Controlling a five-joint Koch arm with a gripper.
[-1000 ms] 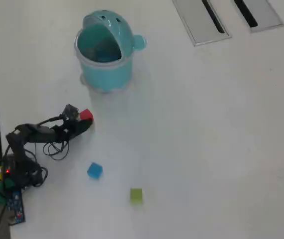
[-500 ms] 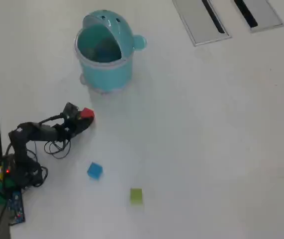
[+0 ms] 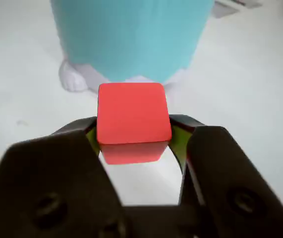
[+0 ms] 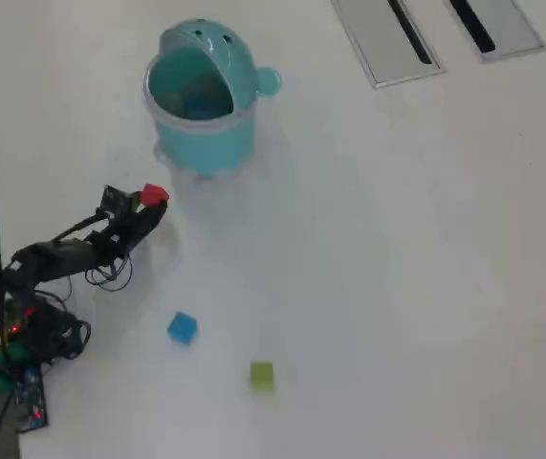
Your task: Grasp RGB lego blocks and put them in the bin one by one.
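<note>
On the white table (image 4: 397, 268), as I see it from the overhead view, largest thing first:

Bin: a round light-teal bin (image 4: 201, 100) stands near the top left, its domed lid tipped back and its mouth open. My wrist view shows its wall (image 3: 131, 34) filling the top, close ahead.

Grey panels: two flat grey panels (image 4: 387, 38) with black slots lie at the top right, well apart from the bin.

Claw: my black claw (image 4: 146, 208) is closed onto the red block (image 3: 133, 119), both jaws pressed against its sides, just below the bin.

Loose blocks: the blue block (image 4: 182, 327) and the yellow-green block (image 4: 262, 375) rest on the table lower down, apart from each other.
</note>
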